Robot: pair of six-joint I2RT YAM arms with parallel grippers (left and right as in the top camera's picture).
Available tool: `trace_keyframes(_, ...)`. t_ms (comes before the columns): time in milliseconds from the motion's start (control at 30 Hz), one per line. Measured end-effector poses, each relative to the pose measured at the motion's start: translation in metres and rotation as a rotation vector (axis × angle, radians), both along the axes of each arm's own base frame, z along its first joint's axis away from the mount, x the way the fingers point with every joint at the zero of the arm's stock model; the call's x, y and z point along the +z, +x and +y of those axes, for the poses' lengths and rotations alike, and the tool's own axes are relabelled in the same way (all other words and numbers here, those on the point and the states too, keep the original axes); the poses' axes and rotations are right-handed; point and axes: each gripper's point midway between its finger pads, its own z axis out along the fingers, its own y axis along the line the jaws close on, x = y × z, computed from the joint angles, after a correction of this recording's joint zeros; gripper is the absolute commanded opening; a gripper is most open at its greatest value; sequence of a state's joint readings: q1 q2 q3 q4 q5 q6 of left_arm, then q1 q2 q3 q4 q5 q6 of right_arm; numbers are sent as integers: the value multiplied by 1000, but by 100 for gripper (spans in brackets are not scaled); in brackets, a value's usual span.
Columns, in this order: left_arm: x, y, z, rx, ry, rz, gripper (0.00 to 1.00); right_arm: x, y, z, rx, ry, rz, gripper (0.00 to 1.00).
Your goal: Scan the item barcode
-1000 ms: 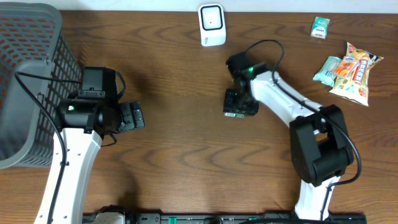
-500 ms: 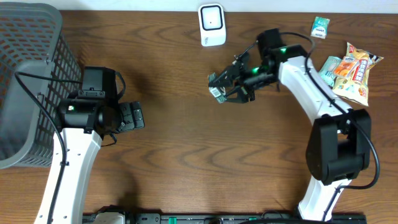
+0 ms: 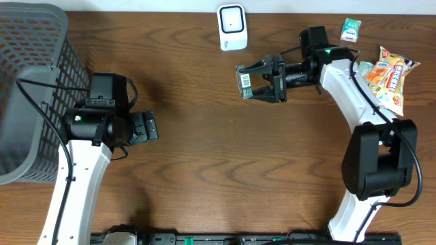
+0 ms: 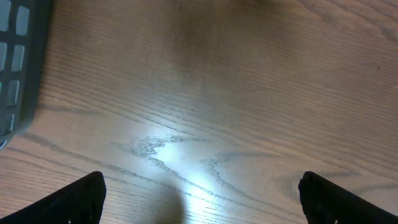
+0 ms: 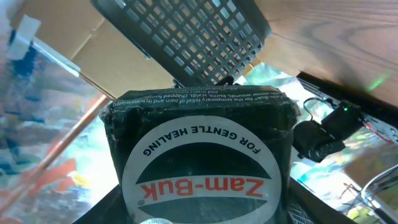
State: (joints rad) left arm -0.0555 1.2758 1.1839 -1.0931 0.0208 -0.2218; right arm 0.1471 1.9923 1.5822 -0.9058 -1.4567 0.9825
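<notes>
My right gripper (image 3: 257, 83) is shut on the item, a dark green Zam-Buk box (image 3: 246, 82), and holds it off the table, pointing left. The box's white barcode label faces up in the overhead view. In the right wrist view the box (image 5: 199, 149) fills the space between the fingers, its round logo toward the camera. The white scanner (image 3: 232, 27) stands at the table's far edge, a little beyond and left of the box. My left gripper (image 3: 146, 127) is open over bare wood at the left, its fingertips (image 4: 81, 199) wide apart with nothing between them.
A grey mesh basket (image 3: 27, 82) stands at the left edge, close behind the left arm. Snack packets (image 3: 387, 75) lie at the far right, and a small green packet (image 3: 351, 29) lies near the back edge.
The right arm has lifted the box from mid-table and swung it back toward the scanner, turning the barcode upward. The left arm has not moved.
</notes>
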Motion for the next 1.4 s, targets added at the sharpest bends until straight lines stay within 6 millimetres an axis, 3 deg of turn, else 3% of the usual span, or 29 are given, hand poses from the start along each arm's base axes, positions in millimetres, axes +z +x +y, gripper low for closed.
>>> trace_keyframes(233,0,0,0,0,0,0,98,-4,7,-1,-14,-24,-26,54)
trace_keyframes(433,0,0,0,0,0,0,98,-21,24,-1,-57,-136,-135,55)
trace_keyframes(600,0,0,0,0,0,0,98,-52,56,5,-124,-370,-380,56)
trace_keyframes(767,0,0,0,0,0,0,98,-93,78,12,-162,-748,-609,53)
trace_keyframes(833,0,0,0,0,0,0,98,-98,90,15,-186,-884,-726,56)
trace_keyframes(933,0,0,0,0,0,0,98,-90,111,20,-239,-1033,-919,59)
trace_keyframes(1033,0,0,0,0,0,0,97,-70,133,23,-312,-1140,-1108,61)
trace_keyframes(1233,0,0,0,0,0,0,98,-31,176,9,-492,-1244,-1324,64)
trace_keyframes(1333,0,0,0,0,0,0,98,-32,199,1,-542,-1275,-1371,63)
trace_keyframes(1400,0,0,0,0,0,0,98,-43,214,-4,-536,-1305,-1376,66)
